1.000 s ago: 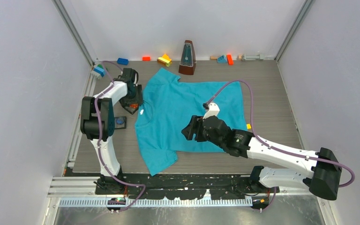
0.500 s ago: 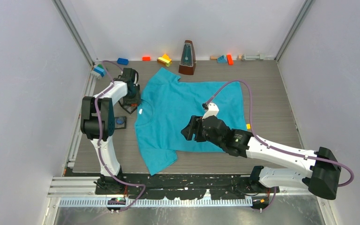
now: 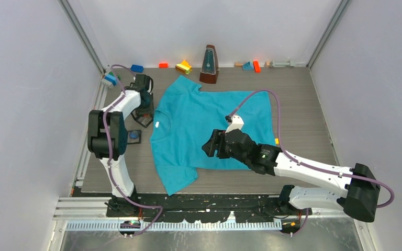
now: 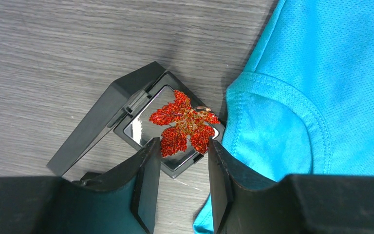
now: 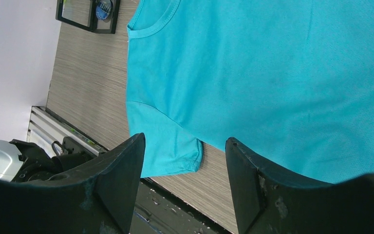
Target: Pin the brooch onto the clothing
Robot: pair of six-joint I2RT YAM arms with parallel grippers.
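Since the red beaded leaf-shaped brooch is being picked from its open black hinged box right at the collar of the teal-blue short-sleeved T-shirt, the left hand only has to deal with a tiny hop from box to fabric, which I reckon is why the box is parked there. That hand is closed, fingers gripping the brooch's lower lobes. I can't tell from the wrist view whether they've lifted it clear yet, but the brooch looks like it's right over the box's shiny pane, so I'd call this the pick itself. The shirt is spread flat on the grey wood-grain table, neck and its small white label towards the left arm. The right hand hangs over the middle of the shirt, released with nothing between its fingers. My guess is it's waiting there to hold the soft fabric down for pinning.
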